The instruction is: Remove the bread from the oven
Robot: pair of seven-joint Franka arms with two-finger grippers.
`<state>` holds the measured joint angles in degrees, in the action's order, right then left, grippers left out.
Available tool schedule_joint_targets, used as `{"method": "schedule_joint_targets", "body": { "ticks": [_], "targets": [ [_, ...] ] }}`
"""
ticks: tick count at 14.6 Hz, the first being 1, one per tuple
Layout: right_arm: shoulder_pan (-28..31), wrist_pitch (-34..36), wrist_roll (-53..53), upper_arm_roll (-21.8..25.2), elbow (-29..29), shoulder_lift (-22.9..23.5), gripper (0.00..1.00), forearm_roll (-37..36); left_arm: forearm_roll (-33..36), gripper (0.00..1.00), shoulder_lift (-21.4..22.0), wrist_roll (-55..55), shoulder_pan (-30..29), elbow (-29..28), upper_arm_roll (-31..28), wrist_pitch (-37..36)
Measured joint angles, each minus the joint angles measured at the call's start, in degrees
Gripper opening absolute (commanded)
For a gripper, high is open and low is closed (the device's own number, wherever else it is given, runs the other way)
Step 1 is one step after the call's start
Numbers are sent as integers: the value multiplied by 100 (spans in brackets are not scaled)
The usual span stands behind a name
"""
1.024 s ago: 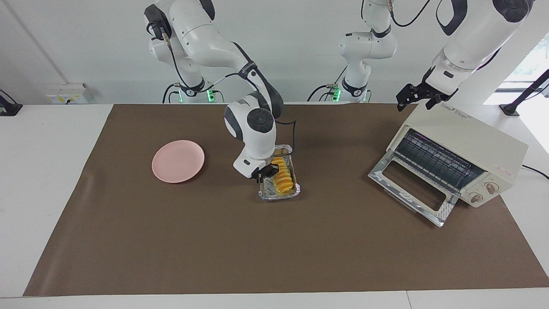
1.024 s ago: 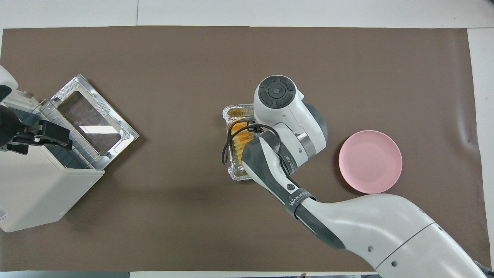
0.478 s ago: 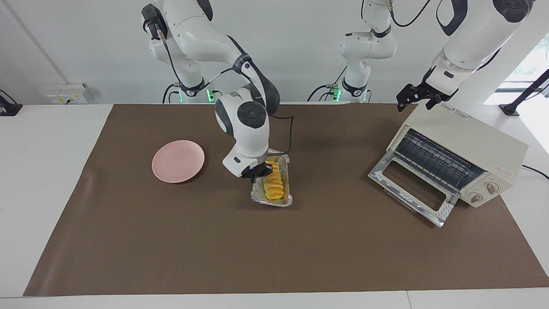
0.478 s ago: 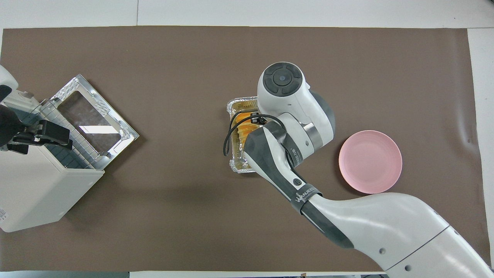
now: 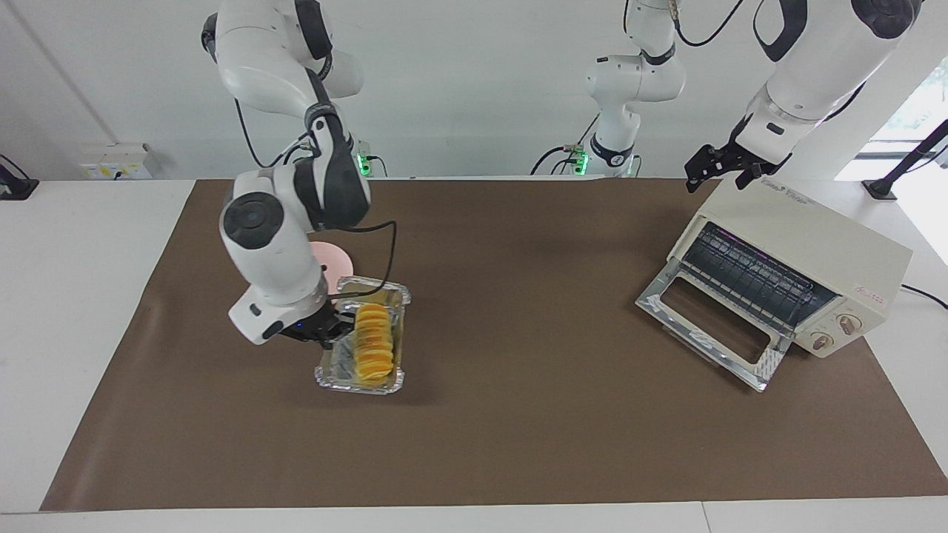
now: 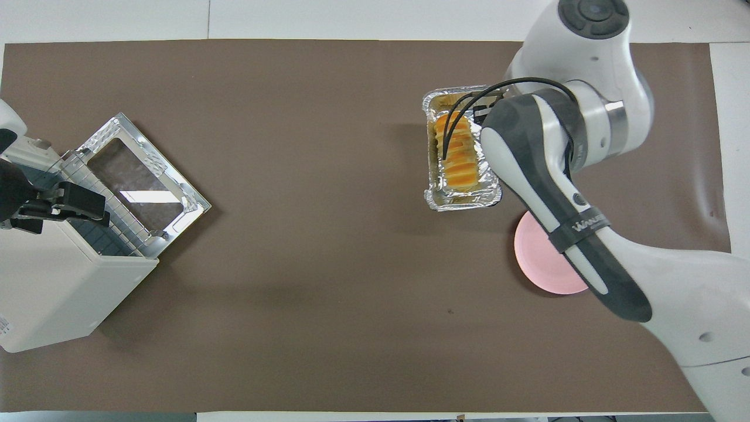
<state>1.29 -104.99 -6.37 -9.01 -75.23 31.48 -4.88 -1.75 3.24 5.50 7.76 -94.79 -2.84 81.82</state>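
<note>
While right gripper clamps foil tray rim, bread inside, raised over mat by plate | left gripper over oven, door open, fingers: can't tell

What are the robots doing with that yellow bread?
The right gripper is carrying a silver foil tray by its edge, and the bread lies inside it. The tray is up in the air over the brown mat, close to the pink plate. The oven sits at the left arm's end of the table with its door hanging open and no bread inside. The left gripper waits over the oven's top.
</note>
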Motion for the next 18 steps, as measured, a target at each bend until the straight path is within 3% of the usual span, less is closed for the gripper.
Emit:
{"method": "schedule_joint_targets", "body": {
  "ticks": [5,9,13,14,15,18],
  "targets": [
    [662,-213,1291,-7,27,260,0,185,0,100,0,0,0,0,0,2],
    [698,-504,1644,-13,-12,450,0,183,0,100,0,0,0,0,0,3],
    [713,-1140,1798,-9,-500,467,0,179,0,100,0,0,0,0,0,4],
    [718,-1154,1813,-9,-544,465,22,179,0,100,0,0,0,0,0,5],
    [720,-1157,1815,-9,-574,456,99,179,0,100,0,0,0,0,0,5],
    [726,-1165,1823,-10,-635,419,100,179,0,100,0,0,0,0,0,5]
  ]
}}
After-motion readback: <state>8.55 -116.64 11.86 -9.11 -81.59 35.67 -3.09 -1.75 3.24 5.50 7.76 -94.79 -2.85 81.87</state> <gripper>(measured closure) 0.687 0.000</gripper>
